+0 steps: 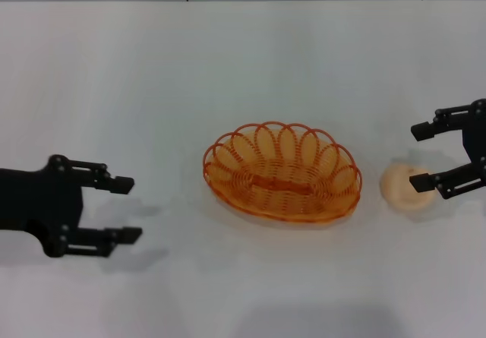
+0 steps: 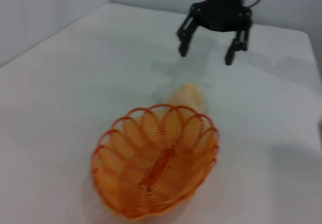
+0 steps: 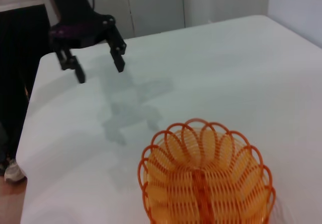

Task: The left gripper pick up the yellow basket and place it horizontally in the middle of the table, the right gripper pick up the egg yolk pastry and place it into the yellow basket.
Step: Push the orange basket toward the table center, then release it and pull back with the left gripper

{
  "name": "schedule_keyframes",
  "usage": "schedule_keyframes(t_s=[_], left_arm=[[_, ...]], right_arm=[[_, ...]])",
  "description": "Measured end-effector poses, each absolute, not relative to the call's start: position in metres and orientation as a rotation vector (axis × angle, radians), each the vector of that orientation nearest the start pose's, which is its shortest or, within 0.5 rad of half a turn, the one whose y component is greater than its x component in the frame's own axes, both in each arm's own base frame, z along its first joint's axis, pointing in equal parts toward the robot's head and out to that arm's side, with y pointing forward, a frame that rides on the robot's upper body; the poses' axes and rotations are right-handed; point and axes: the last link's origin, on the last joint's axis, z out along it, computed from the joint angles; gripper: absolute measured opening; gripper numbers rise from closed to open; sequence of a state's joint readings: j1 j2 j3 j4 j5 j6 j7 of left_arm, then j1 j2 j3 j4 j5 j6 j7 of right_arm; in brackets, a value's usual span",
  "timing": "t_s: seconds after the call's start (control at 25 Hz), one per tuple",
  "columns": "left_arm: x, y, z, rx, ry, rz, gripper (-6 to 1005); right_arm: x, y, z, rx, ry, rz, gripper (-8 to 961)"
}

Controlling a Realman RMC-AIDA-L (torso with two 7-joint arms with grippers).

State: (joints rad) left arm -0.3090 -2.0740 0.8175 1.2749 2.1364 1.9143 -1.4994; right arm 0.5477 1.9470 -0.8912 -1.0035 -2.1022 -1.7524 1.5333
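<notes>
The yellow basket [image 1: 282,172], an oval of looped translucent orange strands with a scalloped rim, sat upright and empty near the middle of the white bench [image 1: 228,57], its long axis running left to right. The egg yolk pastry [image 1: 405,187], a small pale cream dome, lay on the bench just beside the basket's right end, not touching it.

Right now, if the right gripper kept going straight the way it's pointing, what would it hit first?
Probably the yellow basket: the open right gripper points toward it, its lower finger overlapping the pastry in the head view. Its height above the table is unclear.
</notes>
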Motion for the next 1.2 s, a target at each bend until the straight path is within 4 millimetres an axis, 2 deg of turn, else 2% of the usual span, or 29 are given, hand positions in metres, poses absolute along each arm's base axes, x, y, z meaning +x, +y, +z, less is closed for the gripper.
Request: schedule_keyframes(t_s=[0.04, 0.16, 0.36, 0.68, 0.96, 1.2], left_arm=[[-0.259, 0.267, 0.065, -2.979, -0.323, -0.258, 573], [-0.256, 0.264, 0.057, -3.015, -0.317, -0.248, 676], [-0.258, 0.261, 0.055, -3.020, -0.316, -0.236, 845], [-0.264, 0.262, 0.049, -2.994, -0.305, -0.201, 888], [-0.261, 0.267, 0.042, -2.986, -0.273, -0.166, 886], [-0.258, 0.271, 0.040, -2.978, -0.254, -0.150, 884]], right_arm=[[0.237, 0.340, 0.068, -2.977, 0.292, 0.223, 841], [0.238, 0.341, 0.066, -2.982, 0.324, 0.184, 841], [0.236, 0.346, 0.062, -2.983, 0.351, 0.119, 841], [0.238, 0.359, 0.065, -2.929, 0.448, -0.009, 824], [0.234, 0.372, 0.054, -2.915, 0.537, -0.317, 801], [0.230, 0.375, 0.041, -2.932, 0.531, -0.359, 781]])
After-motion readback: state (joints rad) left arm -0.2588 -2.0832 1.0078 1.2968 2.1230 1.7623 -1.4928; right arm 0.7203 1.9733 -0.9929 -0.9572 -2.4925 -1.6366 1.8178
